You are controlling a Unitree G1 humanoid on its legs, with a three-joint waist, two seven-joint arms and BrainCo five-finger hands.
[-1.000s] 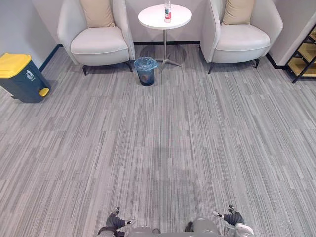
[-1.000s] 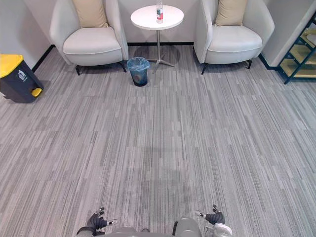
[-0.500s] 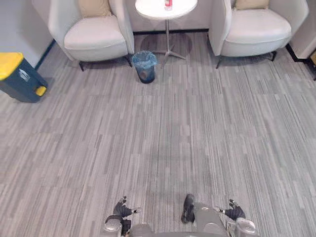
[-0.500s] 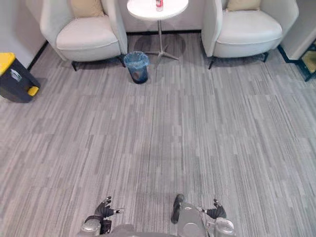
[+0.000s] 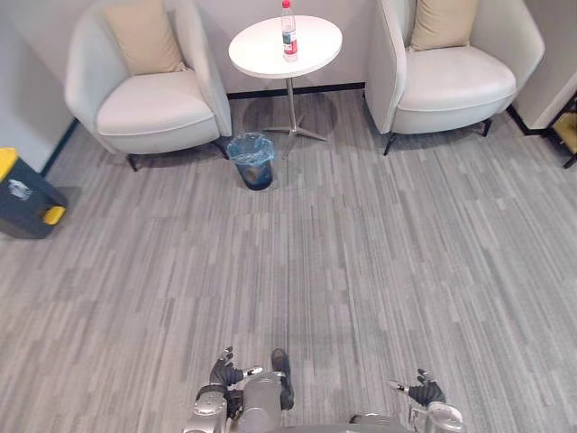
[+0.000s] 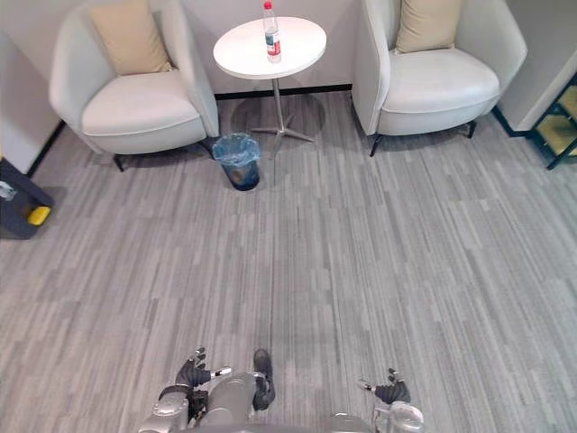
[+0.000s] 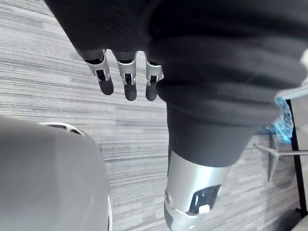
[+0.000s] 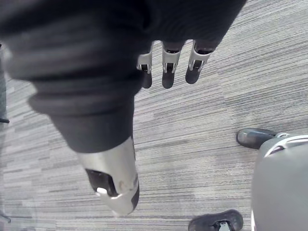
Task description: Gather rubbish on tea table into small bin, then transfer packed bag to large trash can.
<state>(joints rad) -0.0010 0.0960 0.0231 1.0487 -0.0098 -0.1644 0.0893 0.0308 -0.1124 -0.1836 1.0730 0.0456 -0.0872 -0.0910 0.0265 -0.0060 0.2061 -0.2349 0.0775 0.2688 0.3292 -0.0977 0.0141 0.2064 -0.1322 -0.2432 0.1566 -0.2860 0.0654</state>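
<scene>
Left eye view: both arms hang low at the near edge of the scene. The left robot hand [image 5: 225, 372] and the right robot hand [image 5: 422, 393] are held over the grey striped floor [image 5: 361, 262], well apart from each other and far from the furniture. In the left wrist view the fingers [image 7: 126, 79] are straight, loosely side by side, and hold nothing. In the right wrist view the fingers [image 8: 166, 72] are likewise straight and empty, pointing down at the floor.

Across the room stands a round white table [image 5: 261, 54] between two pale armchairs, one to the left [image 5: 149, 108] and one to the right [image 5: 460, 77], each with a tan cushion. A clear bottle [image 5: 288, 31] with a red cap stands upright on the table. The small bin [image 5: 253, 162], lined with a blue bag, sits on the floor near the table's foot, beside the left armchair; what lies inside it cannot be made out. A dark trash can [image 5: 22, 194] with a yellow lid stands at the far left edge.

Compared with half a second ago the camera has shifted, so the whole table and bottle now show and the trash can lies nearer the edge. The things themselves have not moved, and both hands stay low and spread.
</scene>
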